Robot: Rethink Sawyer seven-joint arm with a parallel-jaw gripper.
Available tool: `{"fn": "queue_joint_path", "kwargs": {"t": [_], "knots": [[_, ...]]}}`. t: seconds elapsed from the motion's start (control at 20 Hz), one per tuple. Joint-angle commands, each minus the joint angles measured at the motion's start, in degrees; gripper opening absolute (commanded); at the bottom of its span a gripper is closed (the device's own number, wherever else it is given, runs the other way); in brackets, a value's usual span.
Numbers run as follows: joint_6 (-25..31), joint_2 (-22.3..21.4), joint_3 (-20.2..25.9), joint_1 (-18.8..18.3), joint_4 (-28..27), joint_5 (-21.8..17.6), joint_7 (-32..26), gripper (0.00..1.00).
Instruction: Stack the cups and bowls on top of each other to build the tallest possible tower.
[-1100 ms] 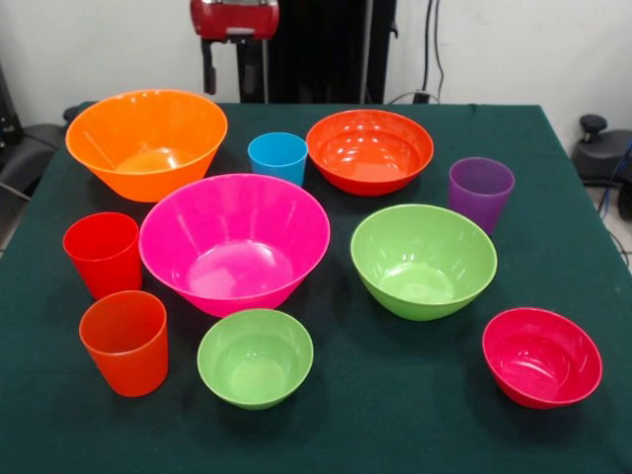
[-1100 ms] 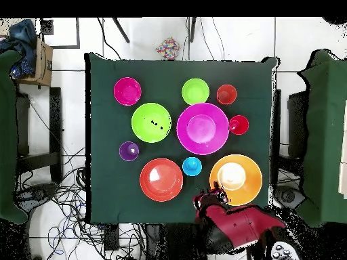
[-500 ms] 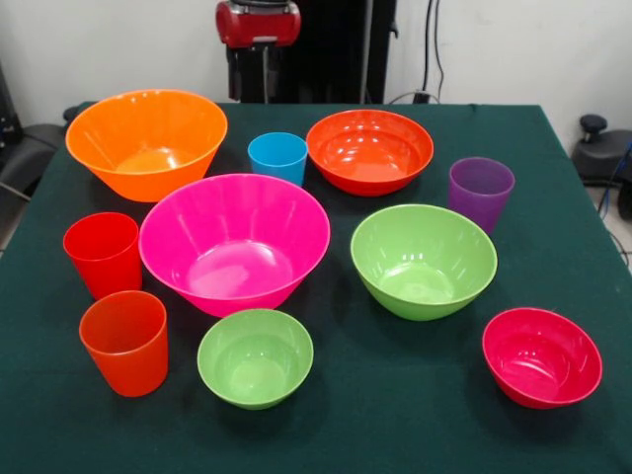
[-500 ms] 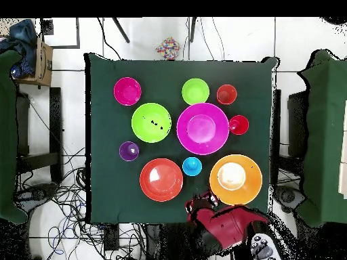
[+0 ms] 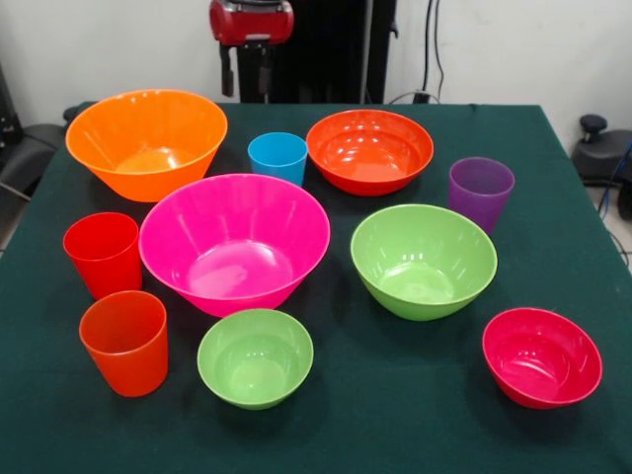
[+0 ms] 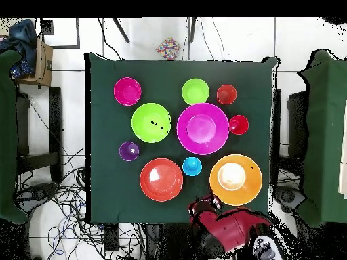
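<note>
Every cup and bowl stands apart and upright on the green cloth; no tower is in view. At the back are the large orange bowl (image 5: pixel 146 138), the blue cup (image 5: pixel 277 156) and the shallow red-orange bowl (image 5: pixel 369 148). The large pink bowl (image 5: pixel 234 240), medium green bowl (image 5: pixel 423 259) and purple cup (image 5: pixel 480 191) fill the middle. Red cup (image 5: pixel 103 253), orange cup (image 5: pixel 125 341), small green bowl (image 5: pixel 255 355) and crimson bowl (image 5: pixel 541 355) are in front. My gripper (image 5: pixel 247 74) hangs open and empty just inside the table's far edge, between the orange bowl and the blue cup.
The cloth-covered table (image 6: pixel 101 135) is crowded in its middle. In the overhead view my gripper (image 6: pixel 207 202) sits just inside the table's edge by the orange bowl (image 6: pixel 235 179). Other green-covered tables flank the table and cables (image 6: pixel 61 196) lie on the floor.
The gripper has shifted a little sideways along the table's far edge, first one way and then slightly back. No cup or bowl has moved.
</note>
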Motion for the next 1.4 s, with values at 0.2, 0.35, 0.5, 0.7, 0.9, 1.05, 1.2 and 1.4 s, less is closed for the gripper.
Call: {"fn": "queue_joint_path", "kwargs": {"t": [0.2, 0.35, 0.5, 0.7, 0.9, 1.05, 1.2, 1.4], "knots": [[-0.82, 2.88, 2.68, -0.99, -3.60, -4.43, 2.29, 1.00], [-2.34, 4.28, 0.71, 0.18, -4.65, -4.70, 2.34, 1.00], [-2.25, 4.36, 0.96, -0.50, -4.67, -5.38, 2.20, 1.00], [-1.30, 3.84, 1.83, -1.02, -4.30, -5.70, 2.54, 1.00], [-1.82, 4.44, 1.09, -0.66, -4.83, -5.99, 2.59, 1.00], [-3.70, 6.46, -1.54, 1.39, -6.28, -5.47, 2.70, 1.00], [-6.50, 9.17, -4.68, 3.47, -8.13, -4.67, 2.22, 1.00], [-9.60, 11.94, -7.74, 5.29, -9.70, -3.46, 1.37, 1.00]]}}
